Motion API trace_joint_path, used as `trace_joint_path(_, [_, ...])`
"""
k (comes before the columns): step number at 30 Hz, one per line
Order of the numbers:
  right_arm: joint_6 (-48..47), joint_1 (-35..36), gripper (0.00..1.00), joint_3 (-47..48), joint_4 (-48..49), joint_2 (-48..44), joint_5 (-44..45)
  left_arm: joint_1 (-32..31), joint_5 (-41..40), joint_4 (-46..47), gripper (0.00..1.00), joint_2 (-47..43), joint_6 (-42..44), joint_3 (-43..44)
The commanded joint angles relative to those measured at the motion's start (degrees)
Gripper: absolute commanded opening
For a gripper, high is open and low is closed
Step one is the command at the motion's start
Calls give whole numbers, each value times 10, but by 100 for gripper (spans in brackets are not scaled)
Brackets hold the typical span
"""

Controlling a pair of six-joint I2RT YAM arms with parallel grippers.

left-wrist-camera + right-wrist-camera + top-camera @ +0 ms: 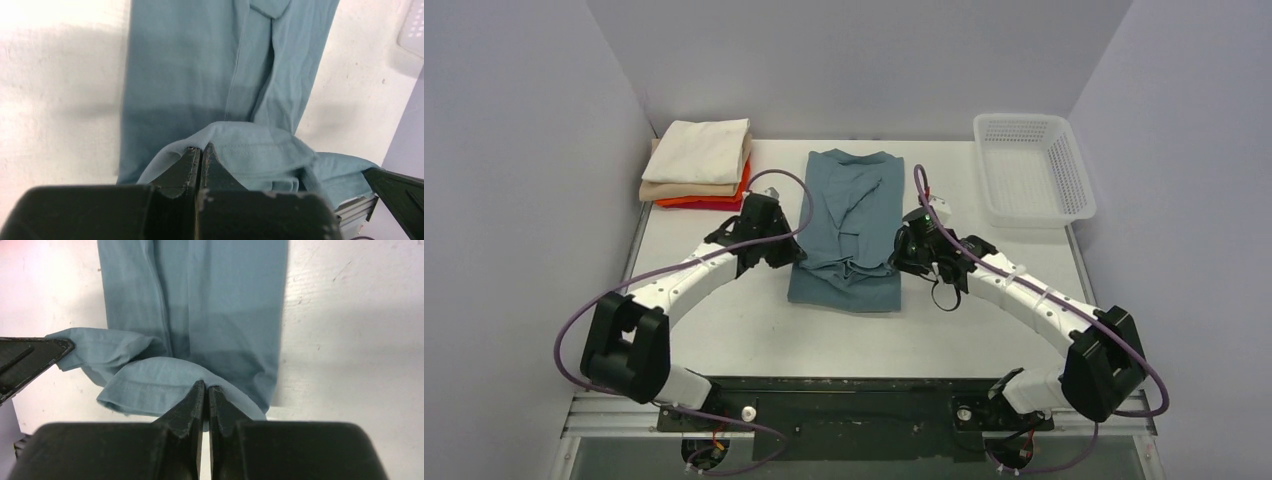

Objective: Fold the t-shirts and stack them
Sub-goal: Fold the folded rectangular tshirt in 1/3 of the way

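Teal t-shirt (pixel 849 215) at centre of counter (pixel 724 320), folded into long strip, near hem lifted and curled over. Left gripper (pixel 201 148) pressed together at hem's left edge, right gripper (pixel 206 385) at right edge, each apparently pinching cloth. White counter shows along both long edges. Folded t-shirt stack (pixel 696 165) far left; white basket (pixel 1034 170) far right.

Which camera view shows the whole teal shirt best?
The top external view: the teal shirt appears whole there, folded into a narrow strip. Each wrist view shows only part of it, with the lifted hem seen close up.
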Motion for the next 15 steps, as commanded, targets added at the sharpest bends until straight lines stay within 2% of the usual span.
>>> trace_joint_path(1, [-34, -38, 0, 30, 10, 31, -13, 20, 12, 16, 0, 53, 43, 66])
trace_joint_path(15, [-73, -121, 0, 98, 58, 146, -119, 48, 29, 16, 0, 192, 70, 181])
